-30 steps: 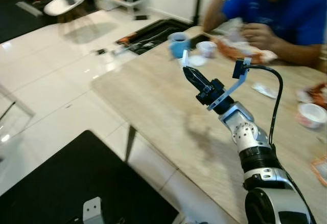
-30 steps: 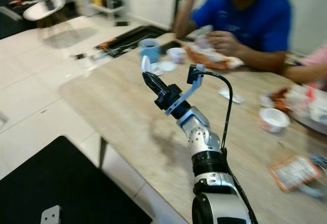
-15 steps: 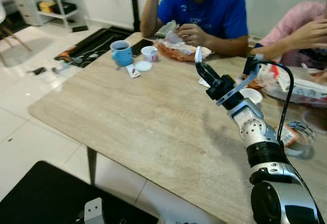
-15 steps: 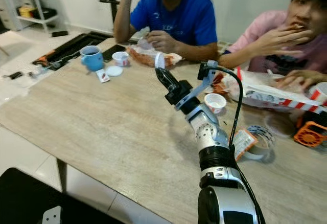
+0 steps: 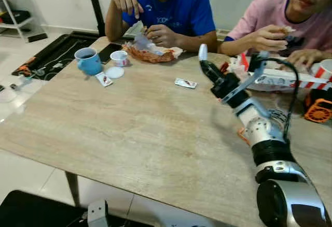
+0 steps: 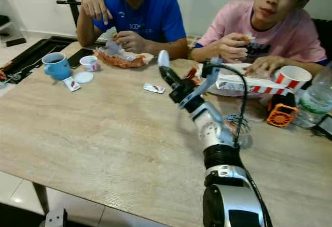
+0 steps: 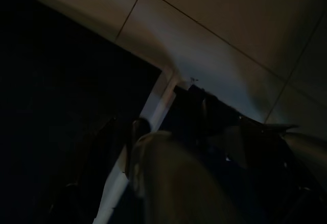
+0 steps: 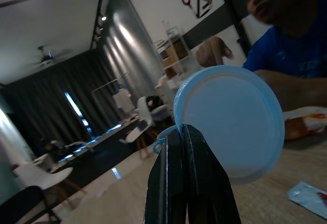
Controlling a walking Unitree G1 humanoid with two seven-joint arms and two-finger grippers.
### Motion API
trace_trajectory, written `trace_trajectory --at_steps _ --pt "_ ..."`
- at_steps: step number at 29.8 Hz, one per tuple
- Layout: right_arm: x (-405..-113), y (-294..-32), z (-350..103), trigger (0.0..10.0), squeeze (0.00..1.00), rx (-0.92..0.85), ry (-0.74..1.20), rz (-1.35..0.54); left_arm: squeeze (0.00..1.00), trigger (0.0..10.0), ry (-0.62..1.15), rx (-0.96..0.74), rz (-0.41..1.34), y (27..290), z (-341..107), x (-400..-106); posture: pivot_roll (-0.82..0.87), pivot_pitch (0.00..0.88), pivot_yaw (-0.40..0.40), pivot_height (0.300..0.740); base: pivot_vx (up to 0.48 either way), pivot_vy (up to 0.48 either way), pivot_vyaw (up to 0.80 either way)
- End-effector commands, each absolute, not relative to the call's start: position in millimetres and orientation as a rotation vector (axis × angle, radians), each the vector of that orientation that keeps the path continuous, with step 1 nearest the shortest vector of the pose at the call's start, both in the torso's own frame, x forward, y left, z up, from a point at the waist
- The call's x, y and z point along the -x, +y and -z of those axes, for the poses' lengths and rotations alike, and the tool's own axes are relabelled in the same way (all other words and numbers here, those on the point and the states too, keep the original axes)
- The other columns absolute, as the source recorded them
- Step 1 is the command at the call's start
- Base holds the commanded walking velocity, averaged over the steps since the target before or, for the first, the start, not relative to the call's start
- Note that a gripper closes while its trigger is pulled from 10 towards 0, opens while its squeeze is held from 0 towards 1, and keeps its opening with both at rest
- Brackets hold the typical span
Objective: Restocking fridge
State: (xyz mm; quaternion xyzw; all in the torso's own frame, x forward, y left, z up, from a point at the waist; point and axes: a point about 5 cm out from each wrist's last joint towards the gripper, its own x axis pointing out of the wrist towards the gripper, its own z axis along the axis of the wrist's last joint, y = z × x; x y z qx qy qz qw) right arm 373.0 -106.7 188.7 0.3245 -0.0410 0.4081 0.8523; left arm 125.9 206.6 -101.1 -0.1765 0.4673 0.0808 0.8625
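My right gripper (image 5: 204, 65) is held up above the wooden table (image 5: 129, 133), shut on the rim of a round light-blue lid (image 5: 202, 52). In the right wrist view the lid (image 8: 230, 121) stands on edge, pinched at its border by the closed black fingertips (image 8: 182, 132). The silver right arm reaches forward from the lower right. My left arm hangs idle; its wrist view is very dark, with floor tiles and a black mat (image 7: 61, 106) faintly visible.
Two people sit eating at the table's far side. On it are a blue mug (image 5: 88, 61), a small white cup (image 5: 120, 57), sachets (image 5: 185, 83), food wrappers, a striped paper cup (image 6: 292, 76), an orange object (image 6: 280, 115) and a water bottle (image 6: 317, 97).
The camera has swung to the right, bringing the table's right end and a second person into view. My right gripper still holds the lid raised, about as before.
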Motion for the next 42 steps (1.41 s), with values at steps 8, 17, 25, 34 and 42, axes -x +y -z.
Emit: trace_trajectory --at_steps 8,17,25,34,42 --pt "-374 -104 -186 10.0 0.00 -0.655 -0.074 -0.857 0.00 10.0 1.001 0.363 -0.164 204 103 -121 -0.03 0.028 0.000 0.740 0.000 0.000 -0.64" --pt "-374 -105 -186 10.0 0.00 -0.641 -0.077 -0.857 0.00 10.0 1.006 0.370 -0.169 203 104 -120 -0.03 0.031 -0.001 0.740 0.000 0.000 0.00" --pt "-376 -101 -181 10.0 0.00 -0.445 -0.043 -0.814 0.00 10.0 1.014 0.361 -0.156 202 104 -119 -0.03 0.039 0.000 0.740 0.000 0.000 0.00" --pt "-378 -92 -177 10.0 0.00 -0.251 -0.004 -0.812 0.00 10.0 1.036 0.361 -0.149 200 106 -114 -0.03 0.044 -0.004 0.740 0.000 -0.402 0.00" --pt "-380 -87 -176 10.0 0.00 -0.055 0.017 -0.806 0.00 10.0 1.035 0.369 -0.161 200 107 -112 -0.03 0.056 -0.007 0.740 0.000 -0.058 0.00"
